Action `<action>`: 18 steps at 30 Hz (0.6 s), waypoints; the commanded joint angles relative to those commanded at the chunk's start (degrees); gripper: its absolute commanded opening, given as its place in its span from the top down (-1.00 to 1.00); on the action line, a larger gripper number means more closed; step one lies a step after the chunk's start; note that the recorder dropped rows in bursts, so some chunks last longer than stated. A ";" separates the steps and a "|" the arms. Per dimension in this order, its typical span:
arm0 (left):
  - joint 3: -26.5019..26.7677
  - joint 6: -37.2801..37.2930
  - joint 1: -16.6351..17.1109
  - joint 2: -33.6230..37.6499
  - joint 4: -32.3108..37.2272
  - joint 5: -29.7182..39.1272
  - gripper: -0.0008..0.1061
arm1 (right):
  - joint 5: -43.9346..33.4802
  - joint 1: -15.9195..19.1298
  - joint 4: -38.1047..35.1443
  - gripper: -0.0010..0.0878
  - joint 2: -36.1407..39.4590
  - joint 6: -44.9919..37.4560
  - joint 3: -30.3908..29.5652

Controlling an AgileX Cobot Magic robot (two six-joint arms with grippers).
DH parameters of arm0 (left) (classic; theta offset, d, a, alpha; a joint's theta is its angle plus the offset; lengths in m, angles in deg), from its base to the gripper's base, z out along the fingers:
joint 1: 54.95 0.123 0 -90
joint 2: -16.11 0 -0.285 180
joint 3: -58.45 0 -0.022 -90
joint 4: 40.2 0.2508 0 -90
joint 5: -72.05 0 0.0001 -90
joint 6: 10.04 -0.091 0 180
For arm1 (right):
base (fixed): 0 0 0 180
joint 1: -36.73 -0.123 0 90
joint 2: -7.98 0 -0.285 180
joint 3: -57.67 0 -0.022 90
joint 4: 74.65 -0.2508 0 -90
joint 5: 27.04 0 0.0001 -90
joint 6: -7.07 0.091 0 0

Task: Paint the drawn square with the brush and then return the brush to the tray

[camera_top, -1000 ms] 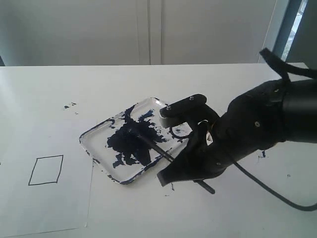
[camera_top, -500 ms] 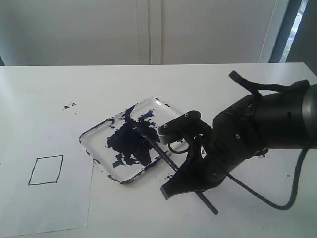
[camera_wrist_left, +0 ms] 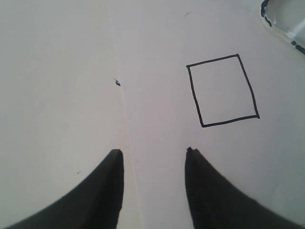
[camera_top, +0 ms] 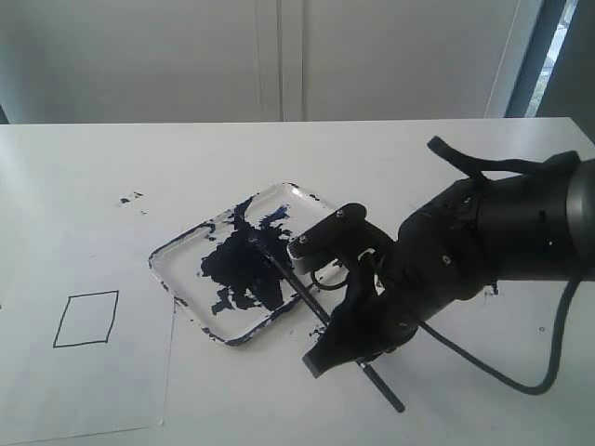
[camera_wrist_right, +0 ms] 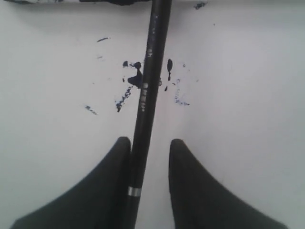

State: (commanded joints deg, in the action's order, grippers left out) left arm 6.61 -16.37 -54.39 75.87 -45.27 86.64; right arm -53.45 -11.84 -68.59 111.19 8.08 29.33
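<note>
Right tool [camera_wrist_right: 149,141]: low over the table [camera_top: 279,158] just beside the tray [camera_top: 186,253]; jaws apart, straddling the handle without clamping it.
Brush [camera_top: 296,282]: dark tip resting in the tray's paint blotch, handle crossing the rim and lying out on the table under the right tool.
Long axis: slanted from the tray's middle out past its near long side; in the wrist view it runs lengthwise through the gap, touching one finger [camera_wrist_right: 112,181] and clear of the other.
Left tool [camera_wrist_left: 153,151]: jaws apart, holding nothing, hovering above the paper [camera_top: 93,390].
Square [camera_top: 86,319]: outline only, white inside, well apart from the brush, on the far side of the tray.
Nearer arm: right for the brush, left for the square.
Judged next move: closing squarely on the handle.
</note>
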 joint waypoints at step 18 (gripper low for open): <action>0.00 -0.10 0.00 0.00 0.00 -0.13 0.11 | 3.91 -2.94 10.46 0.35 0.00 11.23 -6.42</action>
State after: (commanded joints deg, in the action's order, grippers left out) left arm 6.61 -16.48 -54.39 75.87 -45.27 86.51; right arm -49.54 -14.78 -58.13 111.19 19.32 22.91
